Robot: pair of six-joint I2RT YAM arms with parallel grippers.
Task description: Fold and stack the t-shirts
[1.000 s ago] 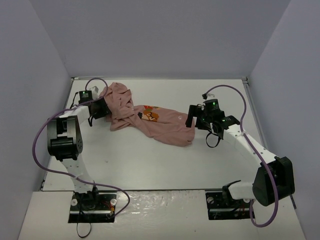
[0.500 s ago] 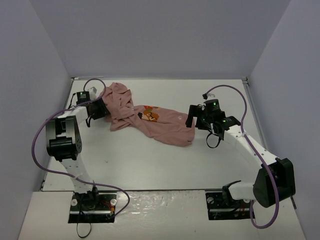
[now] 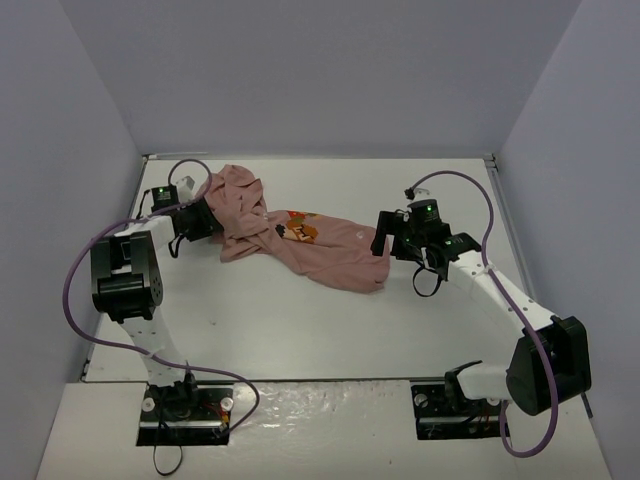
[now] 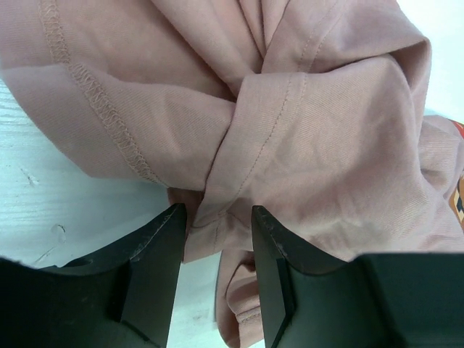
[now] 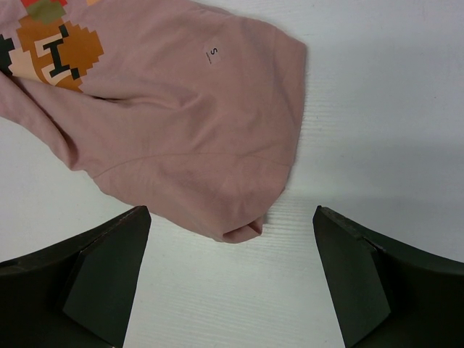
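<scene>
The pink t-shirt [image 3: 330, 255] lies crumpled across the back of the table, its orange-brown graphic [image 3: 300, 230] facing up. Its left part is bunched in a heap. My left gripper [image 3: 203, 222] is at that heap's left edge. In the left wrist view its fingers [image 4: 163, 246] are part open on either side of a twisted fold of the t-shirt [image 4: 326, 145]. My right gripper [image 3: 381, 240] hovers at the shirt's right end. Its jaws stand wide open [image 5: 230, 214] on either side of the folded corner of the t-shirt [image 5: 181, 130], touching nothing. A small size label [image 5: 212, 53] shows on the cloth.
The white table [image 3: 300, 330] has grey walls on three sides. Purple cables [image 3: 85, 265] loop off both arms. The arm bases [image 3: 185, 405] sit at the near edge.
My left wrist has edged slightly to the left with the fold between its fingers. The shirt's outline and the right arm look almost unchanged.
</scene>
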